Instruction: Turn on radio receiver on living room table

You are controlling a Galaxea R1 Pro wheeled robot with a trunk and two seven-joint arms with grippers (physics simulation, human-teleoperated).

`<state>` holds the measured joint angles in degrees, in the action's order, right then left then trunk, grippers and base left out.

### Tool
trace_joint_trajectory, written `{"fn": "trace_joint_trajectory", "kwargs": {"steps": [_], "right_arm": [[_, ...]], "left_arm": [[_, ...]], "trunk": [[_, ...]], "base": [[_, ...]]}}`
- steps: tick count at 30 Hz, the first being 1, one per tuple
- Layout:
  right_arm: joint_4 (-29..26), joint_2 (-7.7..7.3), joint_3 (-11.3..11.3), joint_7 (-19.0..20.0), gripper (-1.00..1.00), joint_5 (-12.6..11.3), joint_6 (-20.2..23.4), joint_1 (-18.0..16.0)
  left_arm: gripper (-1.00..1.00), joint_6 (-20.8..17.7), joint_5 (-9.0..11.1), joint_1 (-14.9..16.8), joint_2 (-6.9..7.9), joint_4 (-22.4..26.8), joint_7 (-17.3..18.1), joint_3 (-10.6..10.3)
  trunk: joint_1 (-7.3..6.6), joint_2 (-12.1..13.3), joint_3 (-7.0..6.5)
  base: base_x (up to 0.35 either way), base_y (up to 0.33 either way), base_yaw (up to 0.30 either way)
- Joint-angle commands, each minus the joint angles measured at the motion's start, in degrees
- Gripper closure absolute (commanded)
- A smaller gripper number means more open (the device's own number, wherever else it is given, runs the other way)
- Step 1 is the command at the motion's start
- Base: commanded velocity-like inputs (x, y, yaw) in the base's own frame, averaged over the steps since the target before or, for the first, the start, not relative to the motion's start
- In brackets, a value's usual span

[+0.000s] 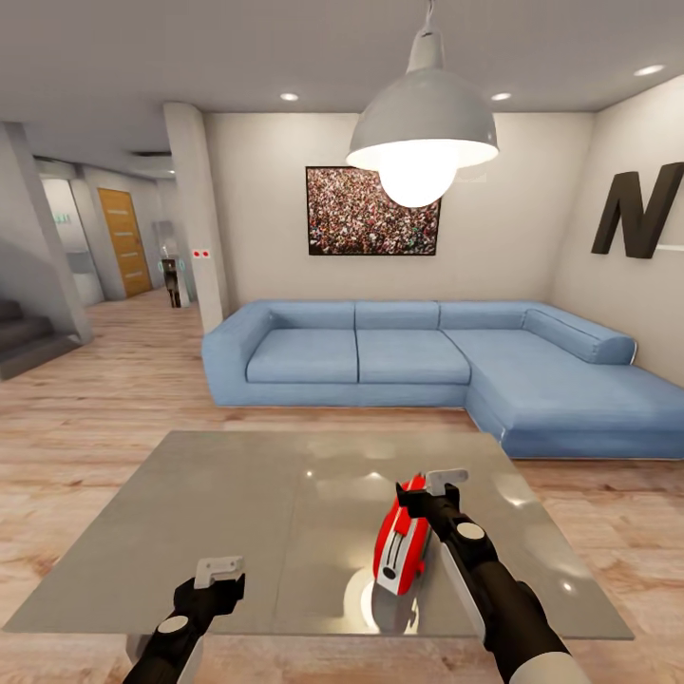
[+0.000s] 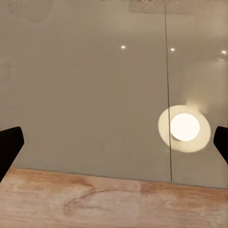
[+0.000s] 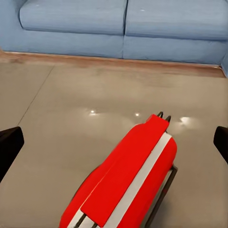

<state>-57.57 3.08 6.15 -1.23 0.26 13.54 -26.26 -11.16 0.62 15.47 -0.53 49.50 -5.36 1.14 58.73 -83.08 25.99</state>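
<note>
You are facing the living room from the near edge of a large low rectangular coffee table with a glossy grey reflective top; behind it a blue L-shaped sofa runs along the back wall and down the right side, under a framed picture of a crowd, with a grey dome pendant lamp lit overhead and light wood floor all round.

The small red radio receiver with white sides lies on the table's right half, toward the near edge, its length pointing away from you; in the right wrist view its red top and a white stripe show, with a thin dark wire handle along one side.

Your right gripper hangs just above the radio's far end; its jaws stand wide apart, one black fingertip at each edge of the wrist view, holding nothing — whether it touches the radio cannot be told.

Your left gripper hovers over the table's near edge, well apart from the radio; its jaws are likewise spread wide and empty, above the lamp's round bright reflection.
</note>
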Motion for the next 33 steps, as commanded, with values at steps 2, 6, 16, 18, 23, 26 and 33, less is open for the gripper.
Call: {"fn": "trace_joint_trajectory", "kwargs": {"steps": [2, 6, 16, 18, 23, 26, 33], "right_arm": [[0.0, 0.00, 0.0, 0.0, -1.00, 0.0, 0.0, 0.0], [0.0, 0.00, 0.0, 0.0, -1.00, 0.0, 0.0, 0.0], [0.0, 0.08, 0.0, 0.0, -1.00, 0.0, 0.0, 0.0], [0.0, 0.08, 0.0, 0.0, -1.00, 0.0, 0.0, 0.0], [0.0, 0.09, 0.0, 0.0, -1.00, 0.0, 0.0, 0.0], [0.0, 0.09, 0.0, 0.0, -1.00, 0.0, 0.0, 0.0], [0.0, 0.06, 0.0, 0.0, -1.00, 0.0, 0.0, 0.0]], "left_arm": [[-1.00, 0.0, 0.0, 0.0, 0.00, 0.0, 0.0, 0.0], [-1.00, 0.0, 0.0, 0.0, -0.01, 0.0, 0.0, 0.0], [-1.00, 0.0, 0.0, 0.0, 0.00, 0.0, 0.0, 0.0], [-1.00, 0.0, 0.0, 0.0, 0.00, 0.0, 0.0, 0.0], [-1.00, 0.0, 0.0, 0.0, 0.00, 0.0, 0.0, 0.0], [-1.00, 0.0, 0.0, 0.0, 0.00, 0.0, 0.0, 0.0], [-1.00, 0.0, 0.0, 0.0, 0.00, 0.0, 0.0, 0.0]], "trunk": [[0.00, 0.0, 0.00], [0.00, 0.0, 0.00], [0.00, 0.0, 0.00], [0.00, 0.0, 0.00], [0.00, 0.0, 0.00], [0.00, 0.0, 0.00], [0.00, 0.0, 0.00]], "base": [[0.206, 0.000, 0.000], [0.279, 0.000, 0.000], [0.326, 0.000, 0.000], [0.317, 0.000, 0.000], [0.279, 0.000, 0.000], [0.119, 0.000, 0.000], [0.013, 0.000, 0.000]]}}
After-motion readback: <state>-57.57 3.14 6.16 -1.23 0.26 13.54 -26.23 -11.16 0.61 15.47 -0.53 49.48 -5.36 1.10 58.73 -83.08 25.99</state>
